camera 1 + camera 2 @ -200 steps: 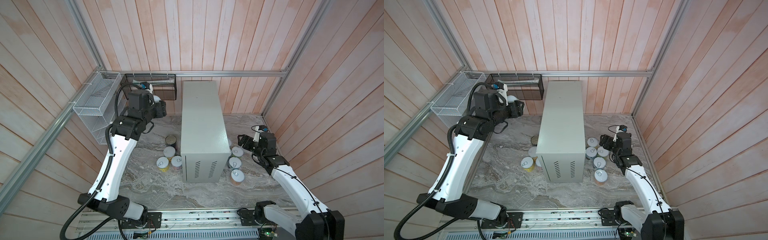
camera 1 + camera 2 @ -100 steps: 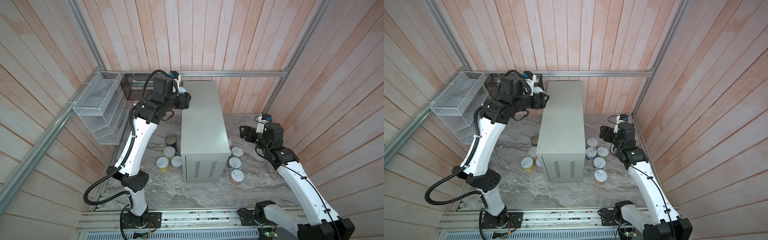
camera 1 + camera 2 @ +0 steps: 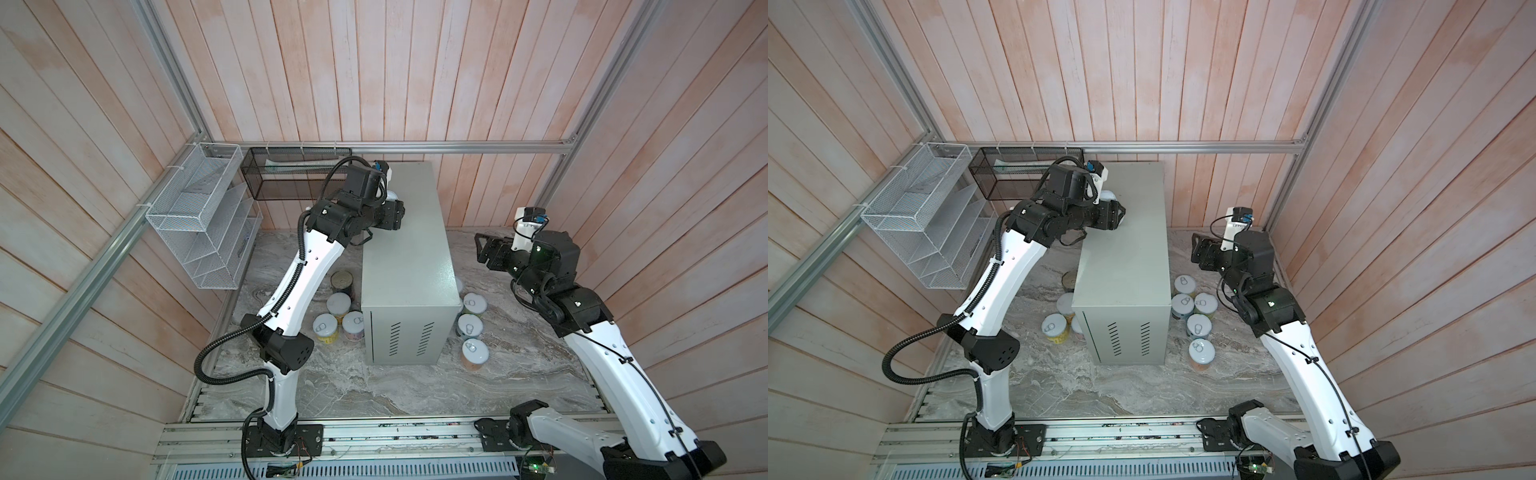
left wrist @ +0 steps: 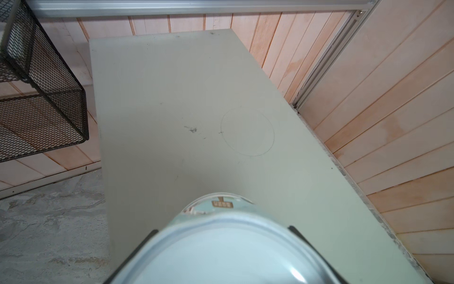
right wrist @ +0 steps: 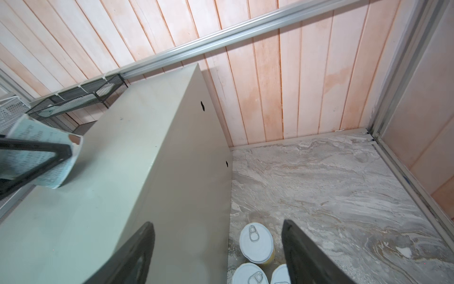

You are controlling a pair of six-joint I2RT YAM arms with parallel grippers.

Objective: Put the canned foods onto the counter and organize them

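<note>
My left gripper (image 3: 395, 212) (image 4: 223, 231) is shut on a pale-blue can (image 4: 226, 248) (image 5: 41, 152), held tilted just over the back left part of the counter (image 3: 409, 249) (image 3: 1125, 249), a tall grey-green box. My right gripper (image 3: 480, 249) (image 5: 217, 227) hangs open and empty, raised beside the counter's right side. Several canned foods stand on the marble floor: a dark tin (image 3: 342, 280) and three light-lidded ones (image 3: 338, 304) left of the counter, several more (image 3: 1198, 325) (image 5: 256, 242) on its right.
A black mesh basket (image 3: 291, 174) hangs on the back wall just left of the counter, close to my left arm. A white wire rack (image 3: 203, 220) is fixed to the left wall. A faint circle mark (image 4: 247, 131) shows on the counter's top.
My left arm has swung right from the baskets to above the counter, carrying the can. My right gripper has risen from the cans on the right and its jaws have narrowed slightly.
</note>
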